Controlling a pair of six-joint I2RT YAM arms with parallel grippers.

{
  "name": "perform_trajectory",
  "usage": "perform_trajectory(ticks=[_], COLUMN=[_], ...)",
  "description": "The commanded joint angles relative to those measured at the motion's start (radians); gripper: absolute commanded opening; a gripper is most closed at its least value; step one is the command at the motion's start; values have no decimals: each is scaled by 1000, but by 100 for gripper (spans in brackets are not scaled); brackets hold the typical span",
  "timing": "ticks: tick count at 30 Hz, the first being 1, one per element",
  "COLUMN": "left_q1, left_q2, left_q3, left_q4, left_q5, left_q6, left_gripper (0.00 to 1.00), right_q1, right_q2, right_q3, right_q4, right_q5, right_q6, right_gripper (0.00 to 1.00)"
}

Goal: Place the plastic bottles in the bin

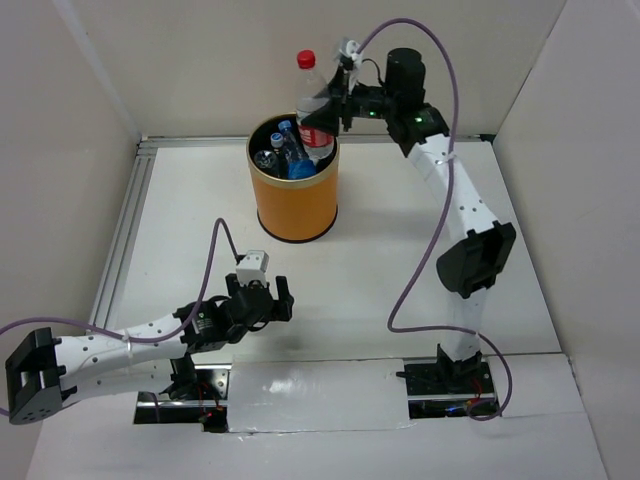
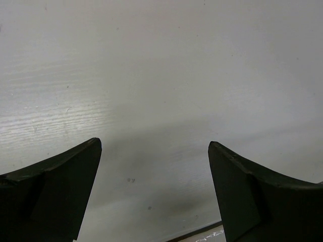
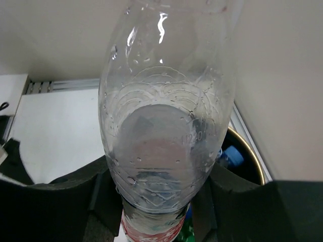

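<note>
Currently, the counter (image 1: 380, 200) carries the orange bin (image 1: 293, 205) at far centre, with a blue-capped bottle (image 1: 287, 140) inside it. The red-capped bottle (image 1: 312, 95) stands upright at the bin's right rim, gripped at mid-body by the partly closed right tool (image 1: 328, 108). The left tool (image 1: 268, 298) hangs wide open and empty, low over the counter.

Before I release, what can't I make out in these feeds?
Top view: the red-capped bottle and right pincer cover the bin's far side, so the bottles inside cannot be counted.
Right wrist: that bottle fills the view; its cap is cut off by the top edge, the bin mostly hidden behind it.
Left wrist: only table under the open left pincer; no bin, no bottles.
</note>
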Motion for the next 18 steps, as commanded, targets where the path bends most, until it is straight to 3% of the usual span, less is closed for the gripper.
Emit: perform_trajectory(ticks=[1, 3, 4, 7, 11, 17, 18], left_q1=[-18, -28, -29, -29, -29, -29, -29], left_q2=[-11, -21, -21, -21, -31, -22, -21], left_q3=[-3, -3, -3, 6, 6, 58, 58], left_q4=[17, 8, -2, -27, -27, 16, 28], left_q5=[-6, -17, -17, -28, -37, -28, -28], left_q6=[-63, -72, -72, -81, -81, -11, 0], left_gripper=[100, 100, 100, 100, 100, 100, 100], right_q1=[39, 53, 53, 62, 53, -31, -41], right_q2=[112, 138, 150, 173, 141, 63, 13], right_q3=[102, 102, 102, 79, 111, 162, 132], right_q4=[81, 72, 72, 41, -20, -167, -213], right_q5=[100, 156, 176, 252, 285, 546, 662], right_q6=[34, 34, 22, 13, -1, 86, 117], right_gripper=[9, 20, 48, 98, 100, 100, 100])
